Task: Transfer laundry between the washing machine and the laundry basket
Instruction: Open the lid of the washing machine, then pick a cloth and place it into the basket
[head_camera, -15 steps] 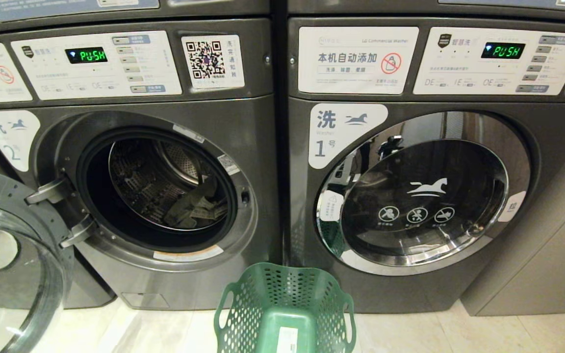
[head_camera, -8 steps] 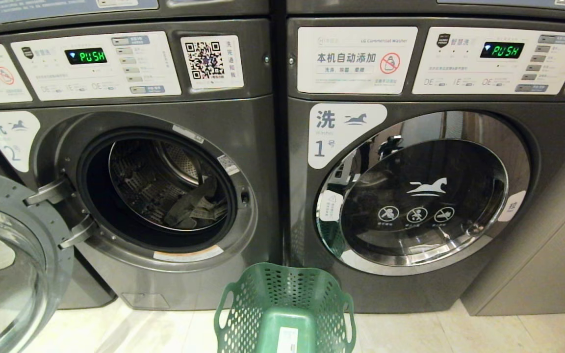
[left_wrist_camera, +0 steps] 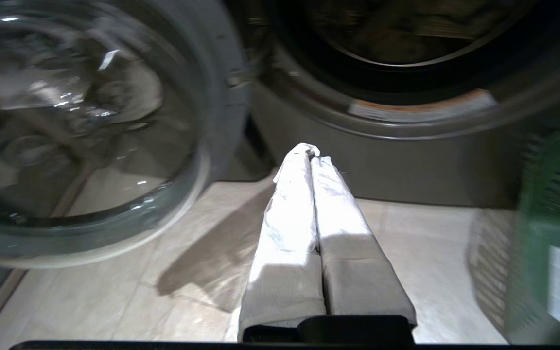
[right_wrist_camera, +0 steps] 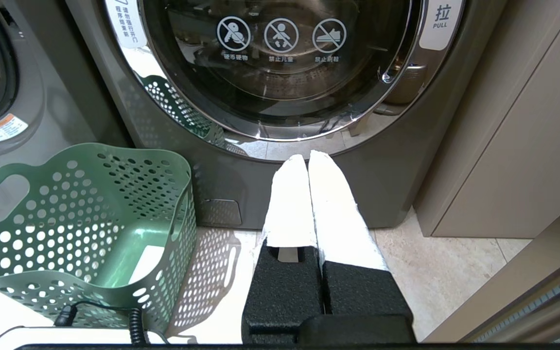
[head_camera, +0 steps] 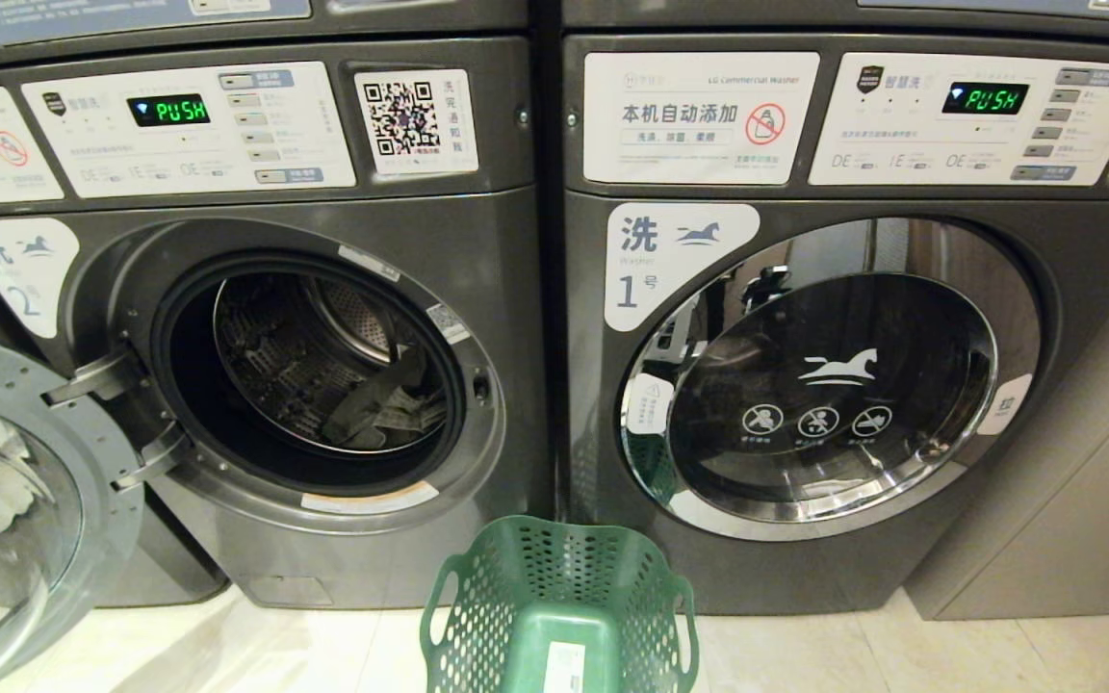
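Laundry, dark crumpled cloth (head_camera: 376, 404), sits in open grey washer drum (head_camera: 309, 371) at centre-left, green perforated plastic basket (head_camera: 559, 606) bottom-centre empty, transfer unstarted, left gripper (left_wrist_camera: 311, 155) and right gripper (right_wrist_camera: 307, 160) both pressed together, empty.

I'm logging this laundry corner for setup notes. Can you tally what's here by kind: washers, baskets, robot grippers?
Washers: 2, one open, one closed
Green basket: 1
Grippers: 2, left gripper, right gripper, both shut and empty
Dark clothing in the open drum: 1 pile, pieces cannot be counted
Total: 6
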Available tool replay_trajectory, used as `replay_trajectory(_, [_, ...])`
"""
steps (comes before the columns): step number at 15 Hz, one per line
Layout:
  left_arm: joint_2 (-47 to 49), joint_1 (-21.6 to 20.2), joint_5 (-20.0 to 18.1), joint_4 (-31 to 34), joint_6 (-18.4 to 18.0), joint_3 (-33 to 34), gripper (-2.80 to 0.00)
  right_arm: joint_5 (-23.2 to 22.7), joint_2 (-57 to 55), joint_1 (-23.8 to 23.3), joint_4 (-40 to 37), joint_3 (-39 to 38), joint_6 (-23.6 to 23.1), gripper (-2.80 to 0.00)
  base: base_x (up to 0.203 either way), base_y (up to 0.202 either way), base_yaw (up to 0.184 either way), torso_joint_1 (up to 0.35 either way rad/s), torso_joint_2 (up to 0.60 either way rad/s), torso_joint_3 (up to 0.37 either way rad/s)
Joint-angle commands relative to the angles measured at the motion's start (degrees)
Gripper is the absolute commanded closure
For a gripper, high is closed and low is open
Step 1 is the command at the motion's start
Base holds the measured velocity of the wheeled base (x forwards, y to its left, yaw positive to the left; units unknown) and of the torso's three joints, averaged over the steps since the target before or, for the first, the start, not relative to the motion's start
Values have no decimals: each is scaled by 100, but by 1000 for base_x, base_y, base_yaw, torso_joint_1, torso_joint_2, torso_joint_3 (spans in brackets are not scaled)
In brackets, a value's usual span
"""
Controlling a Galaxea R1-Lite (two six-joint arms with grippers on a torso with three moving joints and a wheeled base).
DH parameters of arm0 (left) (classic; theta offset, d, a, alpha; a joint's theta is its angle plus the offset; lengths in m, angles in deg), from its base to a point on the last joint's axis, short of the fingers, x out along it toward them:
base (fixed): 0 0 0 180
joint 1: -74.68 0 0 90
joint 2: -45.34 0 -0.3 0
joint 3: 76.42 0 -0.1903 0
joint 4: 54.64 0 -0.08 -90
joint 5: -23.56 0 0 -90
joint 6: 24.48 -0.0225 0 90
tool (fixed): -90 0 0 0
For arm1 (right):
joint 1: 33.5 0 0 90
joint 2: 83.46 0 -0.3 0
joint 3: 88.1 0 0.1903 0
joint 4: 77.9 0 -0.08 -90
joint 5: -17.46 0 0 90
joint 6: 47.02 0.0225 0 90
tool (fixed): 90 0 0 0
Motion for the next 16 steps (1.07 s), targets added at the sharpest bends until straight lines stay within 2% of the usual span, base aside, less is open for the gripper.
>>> replay_trajectory(1, [-953,970,29,626,58,103,0,-1,-6,2,1,-1,6,0,0,0,0,0,0,0])
replay_trajectory(3, [-1868,1483,17,1767,171,127,0,-1,-6,2,1,-1,4,0,0,0,0,0,0,0])
replay_trajectory(5, [-2807,1682,-168,2835,332,95,0,-1,-6,2,1,-1,6,0,0,0,0,0,0,0])
replay_trajectory(7, [-3564,1742,-341,3395,428,32,0,-1,-6,2,1,-1,-3,0,0,0,0,0,0,0])
replay_trajectory(10, [-4597,1681,-484,3574,479,20,0,-1,-6,2,1,-1,5,0,0,0,0,0,0,0])
replay_trajectory(12, [-4704,1663,-512,3501,606,55,0,-1,-3,2,1,-1,6,0,0,0,0,0,0,0])
replay_trajectory(16, [-4704,1663,-517,3481,638,75,0,-1,-5,2,1,-1,3,0,0,0,0,0,0,0])
